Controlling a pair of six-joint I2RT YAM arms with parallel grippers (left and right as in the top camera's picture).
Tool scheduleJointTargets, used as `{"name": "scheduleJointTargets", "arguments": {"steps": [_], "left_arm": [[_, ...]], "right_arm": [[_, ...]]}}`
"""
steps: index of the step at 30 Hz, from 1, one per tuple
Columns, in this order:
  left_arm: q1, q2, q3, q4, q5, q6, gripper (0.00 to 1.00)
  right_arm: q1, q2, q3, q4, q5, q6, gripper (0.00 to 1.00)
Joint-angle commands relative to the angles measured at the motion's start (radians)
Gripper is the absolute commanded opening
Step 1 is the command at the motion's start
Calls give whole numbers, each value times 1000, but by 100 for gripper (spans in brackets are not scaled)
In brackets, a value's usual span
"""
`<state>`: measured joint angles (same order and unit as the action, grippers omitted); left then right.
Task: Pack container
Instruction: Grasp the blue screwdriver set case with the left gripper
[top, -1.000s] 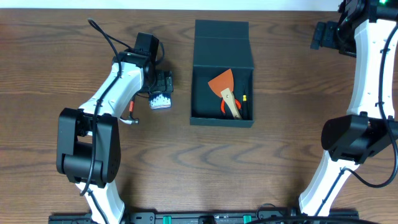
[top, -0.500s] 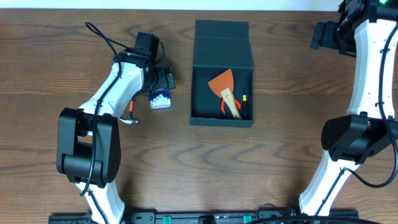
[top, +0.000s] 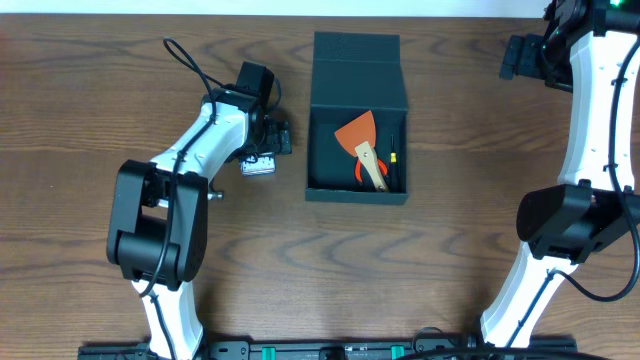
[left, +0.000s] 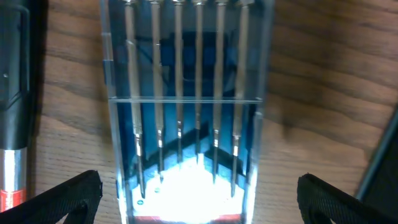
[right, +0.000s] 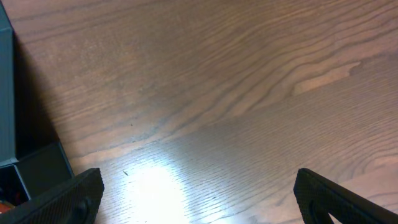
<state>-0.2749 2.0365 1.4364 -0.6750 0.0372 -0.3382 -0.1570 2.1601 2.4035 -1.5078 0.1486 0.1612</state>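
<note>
The clear screwdriver case (left: 189, 124) looks light, stiff and slick, best pinched across its long sides. The left gripper (left: 200, 200) straddles it with fingers wide. The right gripper (right: 200, 198) gapes too, off to one side of the container (top: 356, 194).

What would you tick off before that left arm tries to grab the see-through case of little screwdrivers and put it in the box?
1. The left gripper is open: ok, its fingers stand wide on either side of the screwdriver case.
2. Case centred between them: ok, by the left wrist view.
3. Neighbours clear: cannot tell; a black-and-silver tool lies close beside the case.
4. The container is open: ok, lid flap folded back.
5. Room inside: cannot tell; an orange scraper and other tools lie there, though the floor's left side looks bare.
6. The right gripper is out of the way: ok, open over bare table.
</note>
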Motion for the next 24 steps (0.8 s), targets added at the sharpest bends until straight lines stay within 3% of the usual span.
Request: {"name": "scheduleJointTargets", "arguments": {"steps": [1,24], "left_arm": [[3,3,16,1,-51,25,99],[3,68,16,46,-48,79,98]], "right_arm": [[-2,-9,17,-3,8,14,99],[0,-9,17,-3,8,14,99]]}}
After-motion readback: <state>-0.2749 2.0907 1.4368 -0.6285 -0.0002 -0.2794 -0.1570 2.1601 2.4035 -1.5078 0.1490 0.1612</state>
